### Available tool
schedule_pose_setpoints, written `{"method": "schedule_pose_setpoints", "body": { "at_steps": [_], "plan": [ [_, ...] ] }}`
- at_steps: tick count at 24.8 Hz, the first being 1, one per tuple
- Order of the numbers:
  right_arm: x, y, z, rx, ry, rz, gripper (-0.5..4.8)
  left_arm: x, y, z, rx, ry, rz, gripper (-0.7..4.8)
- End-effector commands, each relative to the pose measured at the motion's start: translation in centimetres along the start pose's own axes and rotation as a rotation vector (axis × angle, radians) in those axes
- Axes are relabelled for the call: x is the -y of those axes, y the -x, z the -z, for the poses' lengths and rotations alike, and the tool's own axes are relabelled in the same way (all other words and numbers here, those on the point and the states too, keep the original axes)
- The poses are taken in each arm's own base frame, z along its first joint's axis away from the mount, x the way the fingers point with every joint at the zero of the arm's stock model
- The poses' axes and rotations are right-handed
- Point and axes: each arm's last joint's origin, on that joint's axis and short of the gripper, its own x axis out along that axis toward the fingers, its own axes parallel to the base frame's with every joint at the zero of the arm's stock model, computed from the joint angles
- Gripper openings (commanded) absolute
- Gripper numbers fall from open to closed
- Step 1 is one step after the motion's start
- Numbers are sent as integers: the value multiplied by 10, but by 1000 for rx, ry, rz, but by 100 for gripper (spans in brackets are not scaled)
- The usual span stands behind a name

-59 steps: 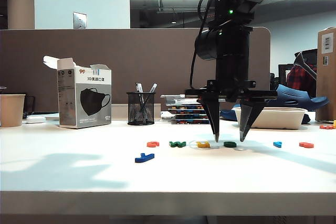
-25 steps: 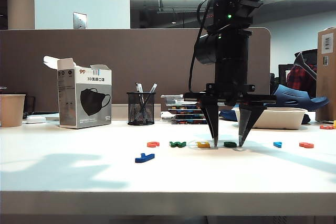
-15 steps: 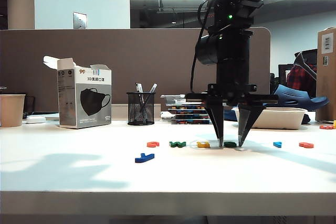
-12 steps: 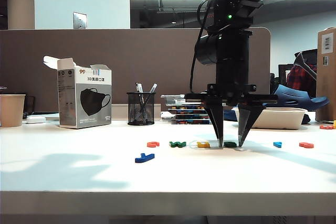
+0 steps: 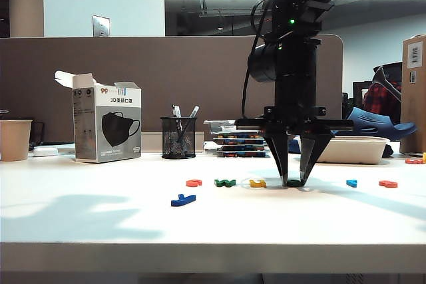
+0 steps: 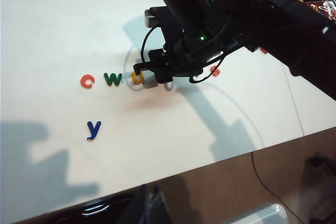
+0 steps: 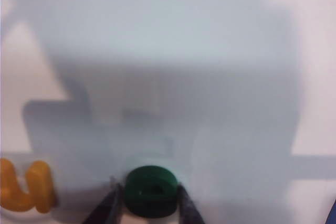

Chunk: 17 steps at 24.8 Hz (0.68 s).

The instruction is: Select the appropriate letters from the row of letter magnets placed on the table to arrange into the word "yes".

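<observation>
One dark green rounded letter (image 7: 151, 191) is lying flat on the table (image 5: 100, 224), directly between the right gripper (image 5: 293, 181) fingertips, which are pressing its two sides, half closed. Left gripper has its jaws shut on nothing.

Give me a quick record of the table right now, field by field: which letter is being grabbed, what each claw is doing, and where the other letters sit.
Letter being grabbed: dark green round letter, flat on the table
Right claw: down on the table, fingers against both sides of the green letter, not lifted
Left claw: shut on nothing
Dark blue y: apart, in front of the row
Row beside the right claw: red-orange c, green w, yellow letter
Row's far side: light blue letter, red-orange letter
</observation>
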Motion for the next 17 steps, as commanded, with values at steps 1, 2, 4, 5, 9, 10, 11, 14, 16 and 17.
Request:
{"method": "schedule_pose_setpoints", "body": {
  "at_steps": [1, 2, 4, 5, 9, 10, 11, 14, 16, 17],
  "plan": [
    [-2, -8, 0, -14, 0, -6, 122, 1, 2, -1, 16, -2, 9, -5],
    [-2, -8, 0, -13, -1, -6, 108, 1, 2, -1, 16, -2, 9, -5],
    [-2, -8, 0, -12, 0, -6, 107, 1, 2, -1, 16, -2, 9, -5],
    [-2, -8, 0, -12, 0, -6, 107, 1, 2, -1, 16, -2, 9, -5],
    [-2, -8, -1, -10, -1, -6, 102, 1, 2, -1, 16, -2, 9, -5],
    [-2, -8, -1, -10, 0, -6, 102, 1, 2, -1, 16, -2, 9, -5],
    [-2, -8, -1, -10, -1, -6, 103, 1, 2, -1, 16, -2, 9, -5],
    [-2, -8, 0, -10, -1, -6, 103, 1, 2, -1, 17, -2, 9, -5],
    [-2, -8, 0, -11, -1, -6, 103, 1, 2, -1, 16, -2, 9, -5],
    [-2, -8, -1, -11, -1, -6, 103, 1, 2, -1, 16, -2, 9, -5]
  ]
}}
